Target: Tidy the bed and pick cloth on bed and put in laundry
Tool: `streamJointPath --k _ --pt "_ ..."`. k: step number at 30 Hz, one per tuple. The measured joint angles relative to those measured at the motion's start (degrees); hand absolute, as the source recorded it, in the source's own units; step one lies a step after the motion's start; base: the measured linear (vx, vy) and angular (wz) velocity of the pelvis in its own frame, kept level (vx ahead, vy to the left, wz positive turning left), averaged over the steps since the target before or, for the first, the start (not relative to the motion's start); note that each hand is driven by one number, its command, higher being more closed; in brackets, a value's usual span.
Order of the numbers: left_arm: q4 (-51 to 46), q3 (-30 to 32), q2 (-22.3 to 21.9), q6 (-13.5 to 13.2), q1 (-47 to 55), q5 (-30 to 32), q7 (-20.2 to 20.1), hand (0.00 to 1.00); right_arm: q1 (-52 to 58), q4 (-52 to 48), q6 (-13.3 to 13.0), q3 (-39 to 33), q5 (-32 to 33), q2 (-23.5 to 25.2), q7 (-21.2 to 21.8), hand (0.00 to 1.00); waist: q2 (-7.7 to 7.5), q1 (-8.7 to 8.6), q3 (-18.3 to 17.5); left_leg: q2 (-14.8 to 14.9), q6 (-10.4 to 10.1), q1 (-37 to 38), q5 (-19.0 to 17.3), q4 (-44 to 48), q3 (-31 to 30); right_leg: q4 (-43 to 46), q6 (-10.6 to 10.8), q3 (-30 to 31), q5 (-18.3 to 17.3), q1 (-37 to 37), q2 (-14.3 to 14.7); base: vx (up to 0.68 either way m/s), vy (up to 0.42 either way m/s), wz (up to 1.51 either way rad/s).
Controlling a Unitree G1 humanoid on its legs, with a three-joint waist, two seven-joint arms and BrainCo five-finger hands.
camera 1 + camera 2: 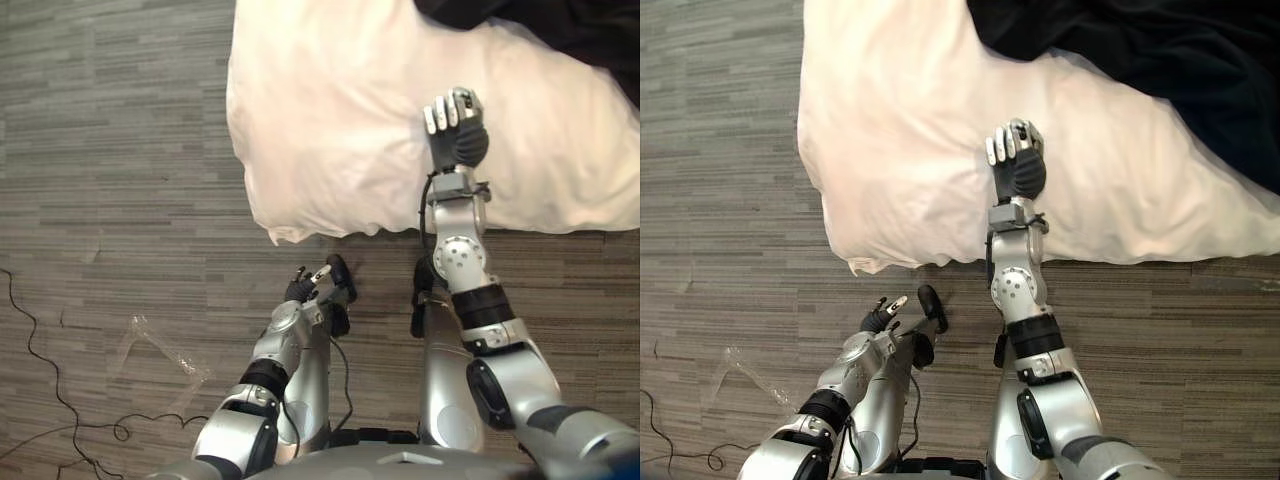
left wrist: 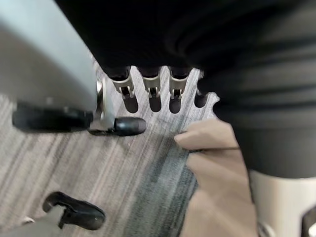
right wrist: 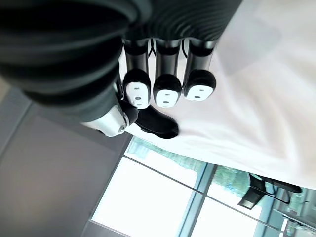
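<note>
Dark cloth lies on the bed, far right, past the right robot hand. Right eye view: it looks soft, light and floppy, so pinch a bunched fold. Left wrist view: left robot hand released, over the floor. Right wrist view: right robot hand clenched, empty.

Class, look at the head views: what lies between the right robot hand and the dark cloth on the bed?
Only bare white duvet lies between the right robot hand and the dark cloth; the right eye view shows it.
</note>
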Motion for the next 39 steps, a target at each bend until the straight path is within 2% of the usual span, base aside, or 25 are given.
streamJointPath --k 5,7,9,10,13,15,17,19,20,21,23,26,28,31,34,35,36,37,39 --pt "-2.1 1.3 0.1 0.4 0.0 -0.4 1.2 0.00 10.5 -3.7 -1.4 -6.0 2.2 -0.2 4.6 1.00 -1.19 -0.98 0.3 1.8 -0.4 0.3 -1.2 1.5 1.5 -0.9 0.0 1.3 0.5 0.4 1.4 0.04 -0.036 -0.22" --pt "-2.2 2.4 0.5 0.4 0.2 -0.6 1.2 0.00 16.3 -0.2 -0.9 -10.2 3.6 -0.4 5.5 1.00 -2.36 -0.93 0.6 2.9 -0.4 2.0 -2.4 2.6 3.4 -1.2 -0.3 2.7 1.0 1.6 2.3 0.14 -0.010 -0.45" --pt "-2.3 2.4 1.0 0.4 0.3 -0.6 1.1 0.00 23.0 3.7 -0.2 -14.2 6.1 -0.9 6.0 1.00 -2.45 -1.08 0.6 3.6 -0.6 3.6 -3.5 3.0 4.0 -2.1 -0.3 3.1 1.0 3.4 2.8 0.13 0.010 -0.29" --pt "-2.3 2.4 1.2 0.4 0.3 -0.6 0.9 0.00 24.4 4.4 0.1 -15.3 6.5 -0.8 6.3 0.00 -2.53 -1.22 0.6 3.7 -0.7 4.1 -3.8 3.0 4.1 -2.3 -0.3 3.1 1.0 4.0 2.9 0.13 0.010 -0.19" --pt "-2.3 2.5 2.6 0.3 0.7 -0.6 -0.1 0.00 31.6 6.4 0.6 -17.7 6.5 -1.3 7.7 0.00 -3.19 -2.38 0.4 4.2 -1.4 7.8 -4.8 2.6 5.4 -3.5 -0.3 3.1 1.0 7.2 3.3 0.10 0.000 -0.24" --pt "-2.0 3.1 3.1 0.3 1.4 0.4 -1.9 0.00 34.0 9.0 2.0 -17.9 2.1 -2.6 7.8 0.00 -3.64 -2.42 0.3 4.5 -1.7 11.3 -5.5 2.0 6.5 -4.9 -0.2 3.8 1.0 10.4 3.8 0.07 0.000 -0.36" --pt "-1.9 4.2 3.2 0.0 3.7 3.4 -4.4 0.00 35.3 12.8 4.7 -18.6 -5.7 -2.4 8.4 0.00 -4.80 -2.42 -0.8 4.6 -2.3 15.0 -5.9 0.6 7.6 -6.6 -0.2 4.7 1.0 13.7 4.4 0.09 0.003 -0.31" --pt "-1.3 4.2 3.4 -0.1 5.9 4.7 -5.8 0.00 36.6 15.7 6.1 -18.6 -11.0 -2.4 9.3 0.00 -5.41 -2.35 -3.1 4.7 -2.7 16.5 -5.9 0.1 7.9 -7.9 -0.3 4.9 1.0 15.3 4.7 0.11 -0.001 -0.18" --pt "-0.7 4.3 3.4 -0.1 8.6 6.0 -7.0 0.00 37.4 19.8 7.6 -18.8 -16.6 -2.4 9.9 0.00 -5.90 -2.19 -6.3 4.6 -3.1 17.7 -6.1 0.1 7.8 -9.4 -0.2 5.9 1.1 16.5 5.2 0.12 0.014 -0.22" --pt "-0.6 4.5 3.5 -0.2 9.8 6.9 -7.6 0.00 37.5 21.5 8.1 -18.8 -18.7 -2.4 10.2 0.00 -6.14 -2.04 -7.3 4.4 -3.3 18.3 -6.2 0.4 7.2 -10.0 -0.2 6.4 1.1 17.3 5.4 0.16 0.019 -0.43" --pt "0.9 4.7 3.8 -1.1 13.1 11.6 -8.9 0.00 37.7 28.2 9.7 -18.3 -28.0 -2.3 13.2 0.00 -6.26 -0.70 -11.1 4.3 -4.5 20.5 -7.0 1.6 3.0 -12.2 0.2 9.5 1.9 20.3 6.5 0.18 0.003 -0.67" --pt "3.5 4.7 4.5 0.1 15.5 12.5 -9.4 0.00 38.8 34.7 9.7 -14.3 -38.8 -1.5 14.8 0.00 -5.10 -0.96 -14.8 3.7 -5.3 24.4 -8.3 -0.7 2.4 -15.0 1.0 11.1 2.8 23.3 7.0 0.12 0.038 -0.48" --pt "5.7 4.7 4.5 0.5 15.9 14.3 -10.4 0.00 40.8 38.2 9.1 -12.1 -42.9 -0.4 14.3 0.00 -4.80 -1.04 -16.6 2.8 -5.3 27.1 -8.3 -3.1 2.4 -17.8 1.4 11.9 4.0 25.9 6.8 0.06 0.044 -0.16" --pt "8.3 4.7 4.4 0.4 17.8 15.3 -11.9 0.00 41.6 41.0 8.4 -10.3 -45.7 -0.1 12.0 0.00 -5.31 -1.24 -19.2 1.2 -5.4 31.9 -8.2 -7.6 3.3 -22.0 1.8 13.4 6.1 29.6 6.2 0.02 0.073 -0.31" --pt "10.4 4.7 3.8 0.2 20.7 17.7 -13.2 0.00 41.7 43.1 8.0 -9.1 -46.4 -0.1 12.0 0.00 -6.03 -1.21 -21.3 0.6 -5.6 36.6 -7.7 -10.6 7.0 -23.1 1.6 15.0 6.2 31.2 5.9 -0.04 0.054 -0.49" --pt "10.3 4.9 3.6 -0.2 21.0 18.6 -13.3 0.00 41.7 43.1 7.9 -8.8 -47.0 -0.1 11.9 0.00 -5.85 -1.30 -21.6 0.6 -5.6 37.3 -7.6 -11.2 8.0 -22.9 0.5 12.8 5.0 31.2 5.4 -0.04 0.017 -0.72" --pt "10.3 5.4 3.6 -0.5 21.4 19.2 -13.4 0.00 41.7 43.1 7.6 -8.5 -48.8 -0.3 11.9 0.00 -5.67 -1.08 -21.8 0.5 -5.9 39.5 -7.4 -12.6 10.1 -22.0 -0.6 5.9 4.4 31.3 3.7 -0.04 0.035 -0.87" --pt "10.7 6.3 3.8 -1.2 22.0 19.9 -13.4 0.00 41.7 43.1 7.1 -8.3 -50.2 -0.3 11.9 0.00 -5.37 -0.97 -21.9 0.6 -6.5 41.2 -7.5 -13.4 12.1 -21.6 -0.9 2.2 5.1 31.6 2.8 -0.03 0.040 -1.05" --pt "12.1 6.5 4.1 -1.6 22.6 20.9 -13.4 0.00 41.7 43.5 6.5 -8.1 -50.9 -0.2 11.8 0.00 -5.45 -1.35 -22.0 0.5 -7.5 43.2 -8.0 -13.3 13.6 -21.5 -0.3 1.2 6.8 32.4 2.8 0.00 0.003 -0.67"
